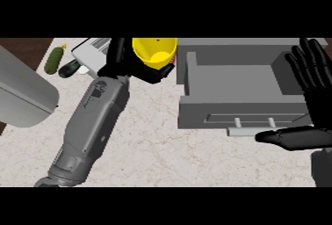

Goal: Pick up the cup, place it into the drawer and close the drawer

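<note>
left hand [150,74]: curled round yellow cup [154,47]
right hand [315,94]: fingers straight, up, by drawer's right side
drawer [243,110]: open, just right of cup
left of cup: cucumber [54,59], white object [89,49]

You are seeing the left hand [130,68] curling around the yellow cup [154,46], just left of the open grey drawer [241,108]. The right hand [314,83] is resting open, fingers straight, at the drawer's right side.
</note>
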